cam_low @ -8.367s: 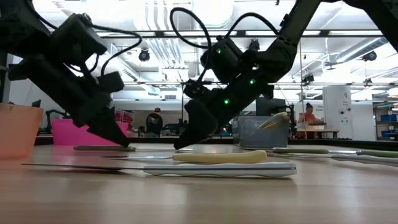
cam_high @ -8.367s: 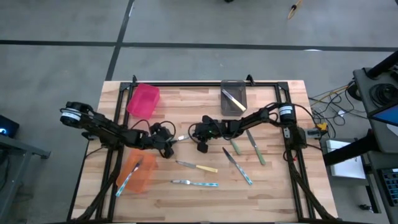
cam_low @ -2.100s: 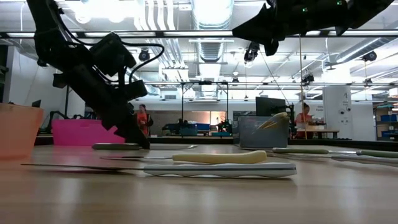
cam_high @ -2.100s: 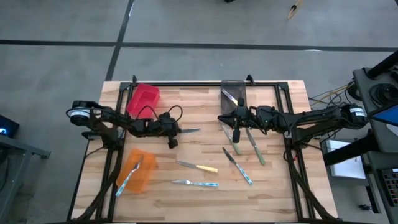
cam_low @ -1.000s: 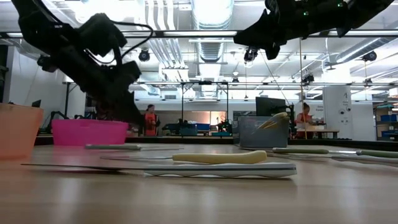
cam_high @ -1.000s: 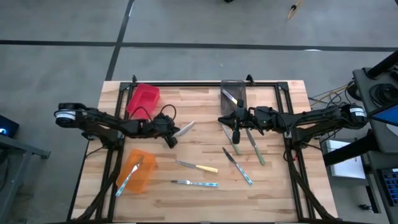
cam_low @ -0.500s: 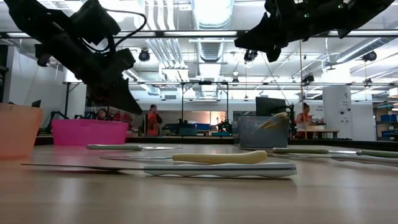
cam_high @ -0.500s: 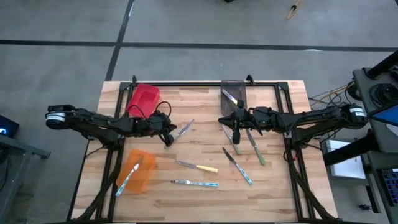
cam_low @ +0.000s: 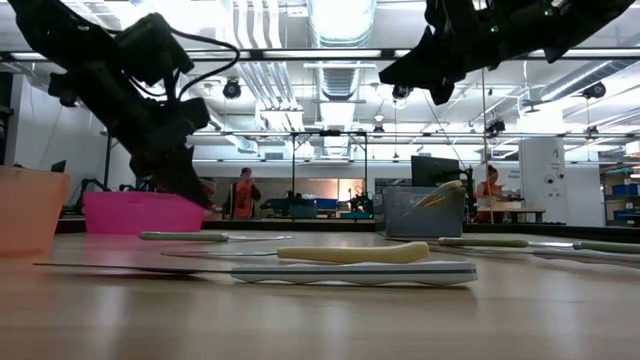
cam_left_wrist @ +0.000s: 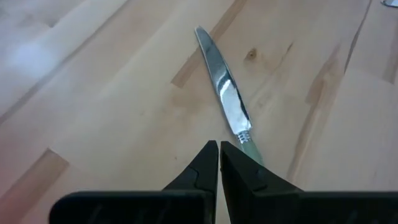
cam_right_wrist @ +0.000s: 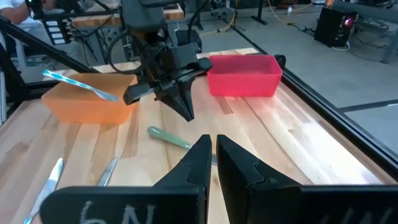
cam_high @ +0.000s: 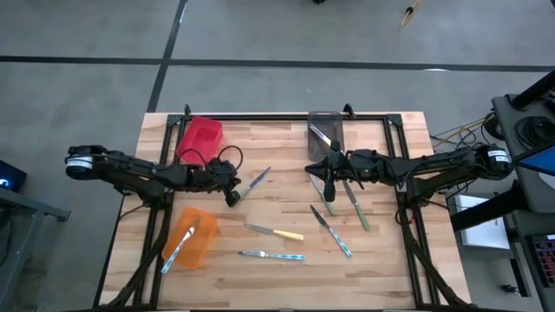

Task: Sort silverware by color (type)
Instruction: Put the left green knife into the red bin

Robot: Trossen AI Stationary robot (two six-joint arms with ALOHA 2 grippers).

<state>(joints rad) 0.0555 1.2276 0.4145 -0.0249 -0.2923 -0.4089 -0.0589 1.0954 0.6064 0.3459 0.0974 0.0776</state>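
Red bin (cam_high: 199,138), orange bin (cam_high: 191,238), grey bin (cam_high: 325,134); green-handled knife (cam_high: 254,181) with silver blade.

From overhead I see a grey concrete floor (cam_high: 260,35) crossed by darker seams, with the pale wooden table (cam_high: 277,277) in the middle of the frame. At the right edge stands a grey equipment stand (cam_high: 525,113) with loose cables (cam_high: 460,139) trailing beside it. At table height, I look into a large bright hall: white ceiling ducts (cam_low: 340,20) at upper centre, strip lighting, black metal frames, and what may be people (cam_low: 243,192) at distant benches. A blue screen (cam_high: 7,180) glows at far left.
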